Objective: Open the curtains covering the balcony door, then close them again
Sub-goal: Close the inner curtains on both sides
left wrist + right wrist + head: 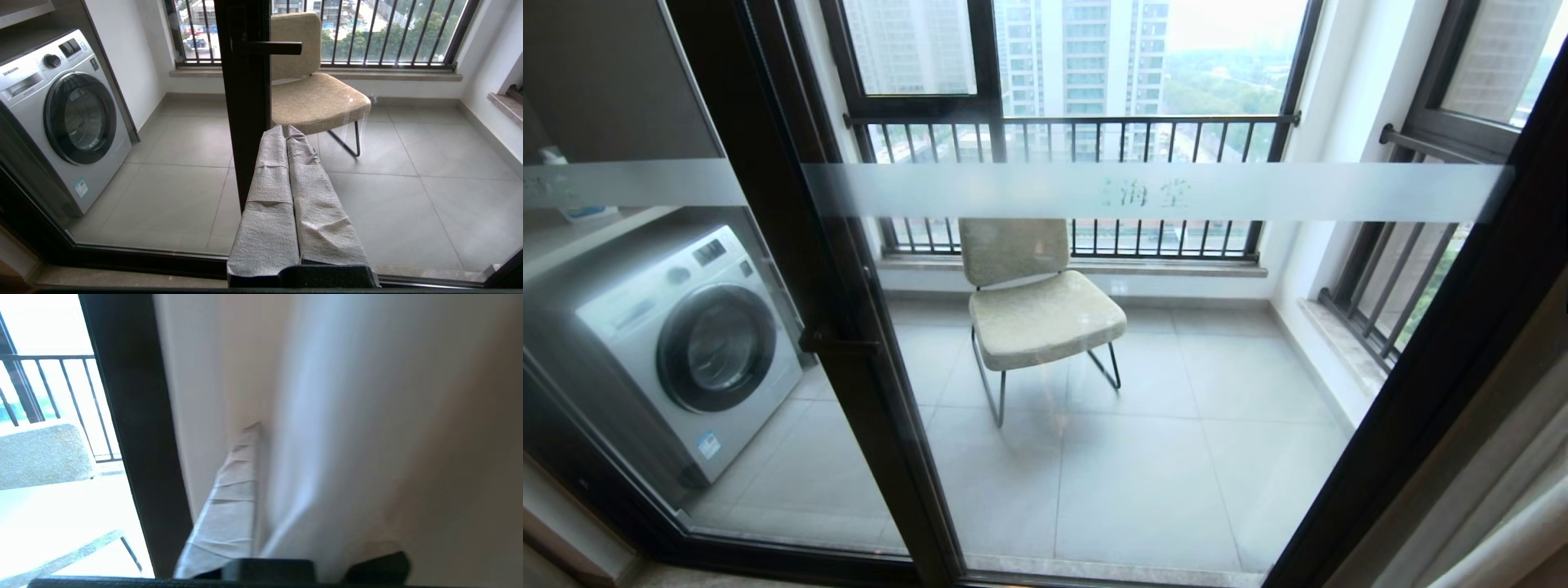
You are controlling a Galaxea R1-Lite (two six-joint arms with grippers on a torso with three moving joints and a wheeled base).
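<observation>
Beyond the glass lay a tiled balcony floor, pale grey and bare around a beige upholstered chair on thin black metal legs that stood near the barred black railing. A silver front-loading washing machine sat in the alcove on the left side. The balcony door, tall glass panels in a dark brown-black metal frame, stood uncovered across almost the whole head view, with its frosted horizontal band (small characters printed on it) running across the panes and its black lever handle projecting from the centre post.

The curtains, pleated beige-grey fabric with a paler layer, were gathered at the far right edge, just beside the right frame post.

The left gripper pointed at the centre post from the room side, its cloth-wrapped jaws pressed together and holding nothing.

The right gripper was in among the curtain folds next to the dark frame. One wrapped finger showed against the fabric while a fold covered the other side, so I could not tell how its jaws stood.
</observation>
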